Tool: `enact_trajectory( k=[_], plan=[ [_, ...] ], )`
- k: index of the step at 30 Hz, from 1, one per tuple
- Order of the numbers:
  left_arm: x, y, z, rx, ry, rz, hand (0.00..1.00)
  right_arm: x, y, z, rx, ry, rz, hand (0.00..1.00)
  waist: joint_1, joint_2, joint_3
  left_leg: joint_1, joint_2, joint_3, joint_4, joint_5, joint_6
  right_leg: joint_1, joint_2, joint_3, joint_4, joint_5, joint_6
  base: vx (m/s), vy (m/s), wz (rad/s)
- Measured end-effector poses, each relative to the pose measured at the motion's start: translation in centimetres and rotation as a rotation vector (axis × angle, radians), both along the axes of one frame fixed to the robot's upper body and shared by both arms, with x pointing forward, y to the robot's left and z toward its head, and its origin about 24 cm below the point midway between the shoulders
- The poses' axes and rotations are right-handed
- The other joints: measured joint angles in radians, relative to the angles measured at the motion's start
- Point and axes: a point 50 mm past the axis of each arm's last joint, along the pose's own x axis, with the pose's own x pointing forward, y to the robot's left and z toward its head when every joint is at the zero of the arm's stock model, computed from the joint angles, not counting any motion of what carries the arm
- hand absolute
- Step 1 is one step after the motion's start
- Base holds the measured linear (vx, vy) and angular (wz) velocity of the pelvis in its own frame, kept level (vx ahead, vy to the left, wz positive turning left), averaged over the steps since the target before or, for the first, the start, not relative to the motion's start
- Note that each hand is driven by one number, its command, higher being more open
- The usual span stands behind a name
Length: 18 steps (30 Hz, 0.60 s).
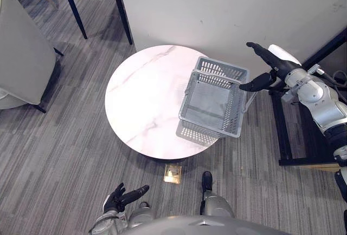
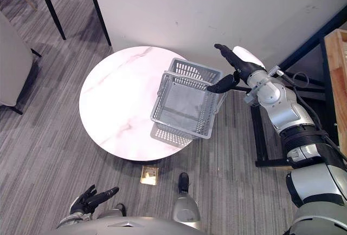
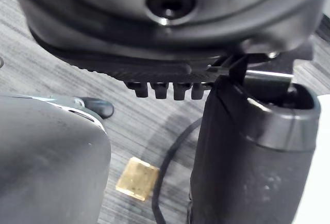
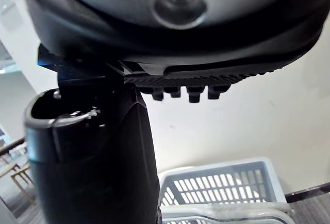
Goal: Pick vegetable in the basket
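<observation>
Grey basket (image 1: 219, 71) at right edge of round worktop (image 1: 143, 99), partly overhanging. Empty: bare mesh floor, no vegetable in it. Right hand (image 1: 269, 57) just beside its far-right corner, fingers straight, thumb toward rim, holding nothing. Likely poised to steady or take basket. Left hand (image 1: 120, 198) low and near, relaxed open, idle.

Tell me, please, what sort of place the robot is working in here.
Probably an office lounge or meeting area: grey striped carpet, a round marble-look table, a pale upholstered chair nearby, and a brass floor socket.
</observation>
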Motion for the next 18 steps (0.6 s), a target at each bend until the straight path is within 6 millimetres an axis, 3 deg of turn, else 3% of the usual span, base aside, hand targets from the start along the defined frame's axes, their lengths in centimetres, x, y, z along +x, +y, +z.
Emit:
enact_trajectory(
  k=[18],
  plan=[
    [-0.8,-0.2,-0.2,0.005,0.031,-0.050,1.00,1.5,0.2,-1.0,0.003,0.078,-0.045,1.00,0.020,0.015,0.042,-0.036,-0.017,-0.031,0.016,0.001,0.002,-0.014,-0.020,-0.020,0.000,0.009,-0.002,-0.02,-0.002,0.04]
  ],
)
